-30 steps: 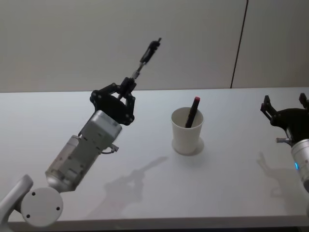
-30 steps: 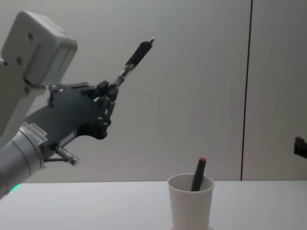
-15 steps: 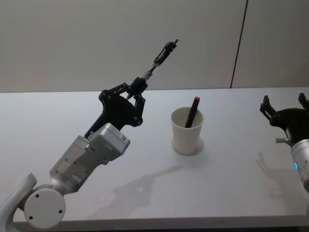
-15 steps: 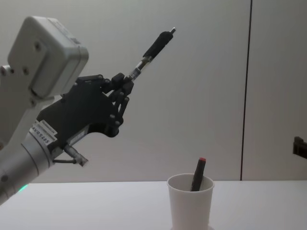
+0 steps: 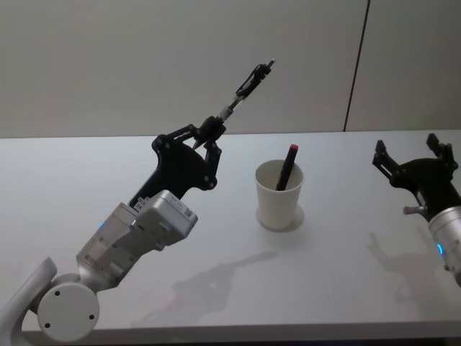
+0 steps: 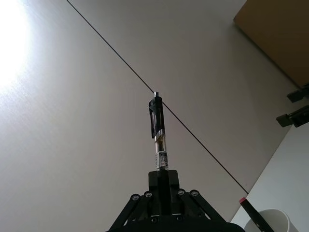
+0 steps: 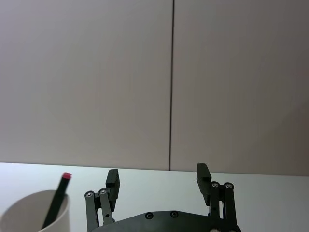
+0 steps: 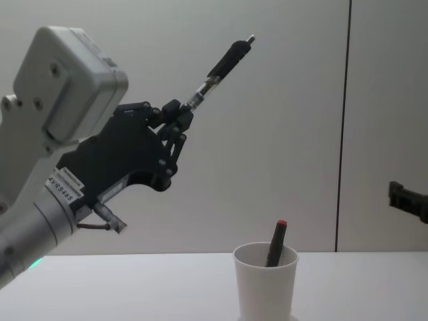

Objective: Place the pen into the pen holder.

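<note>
Now | L pincer (image 5: 210, 129) high, gripping pen (image 5: 245, 86) tilted | R pincer (image 5: 407, 148) spread

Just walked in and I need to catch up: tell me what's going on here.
The left gripper is shut on a black pen, holding it tilted up in the air, left of the pen holder and higher. The pen holder, a white cup on the table, already contains a red-tipped pen. The right gripper hangs open at the right, holding nothing.

Jaws clamped on raised left arm (image 5: 137, 234), spread on low right arm (image 5: 448, 234).
</note>
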You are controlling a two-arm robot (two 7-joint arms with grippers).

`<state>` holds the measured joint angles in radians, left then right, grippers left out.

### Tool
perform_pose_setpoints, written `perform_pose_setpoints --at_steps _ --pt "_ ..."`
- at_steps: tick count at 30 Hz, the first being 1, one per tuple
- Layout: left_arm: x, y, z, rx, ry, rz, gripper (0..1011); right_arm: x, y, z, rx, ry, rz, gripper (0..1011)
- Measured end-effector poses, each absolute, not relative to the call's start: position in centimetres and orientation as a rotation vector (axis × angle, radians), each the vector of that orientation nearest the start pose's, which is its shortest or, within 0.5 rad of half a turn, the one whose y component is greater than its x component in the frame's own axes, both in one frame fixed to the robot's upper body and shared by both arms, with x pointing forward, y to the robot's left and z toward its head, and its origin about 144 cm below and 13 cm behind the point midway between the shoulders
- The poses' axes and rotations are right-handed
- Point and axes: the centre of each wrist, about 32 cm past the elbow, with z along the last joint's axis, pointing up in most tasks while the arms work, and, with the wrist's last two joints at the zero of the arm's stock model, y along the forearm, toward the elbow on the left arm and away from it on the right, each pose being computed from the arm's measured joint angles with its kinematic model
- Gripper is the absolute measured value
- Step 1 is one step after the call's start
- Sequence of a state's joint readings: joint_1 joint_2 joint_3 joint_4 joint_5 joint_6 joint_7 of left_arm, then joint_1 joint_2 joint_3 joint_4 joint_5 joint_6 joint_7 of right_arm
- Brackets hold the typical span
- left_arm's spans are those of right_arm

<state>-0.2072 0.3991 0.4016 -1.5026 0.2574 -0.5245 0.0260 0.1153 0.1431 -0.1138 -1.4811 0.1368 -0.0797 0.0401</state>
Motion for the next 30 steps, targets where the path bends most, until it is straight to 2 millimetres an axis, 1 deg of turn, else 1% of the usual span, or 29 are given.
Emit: perform_pose_setpoints --at_steps 7,18,30 --pt "49.5 23.1 116.9 -0.012 -0.879 0.985 127 48.9 -23.9 115.5 0.088 -0.068 -1.349 1002" --pt "49.5 23.1 116.9 -0.014 -0.884 0.981 127 48.8 -24.0 116.1 0.141 -0.037 -1.177 1002" --pt "49.5 23.1 116.9 -0.014 -0.886 0.98 127 49.7 -24.0 116.6 0.187 0.0 -0.981 1002"
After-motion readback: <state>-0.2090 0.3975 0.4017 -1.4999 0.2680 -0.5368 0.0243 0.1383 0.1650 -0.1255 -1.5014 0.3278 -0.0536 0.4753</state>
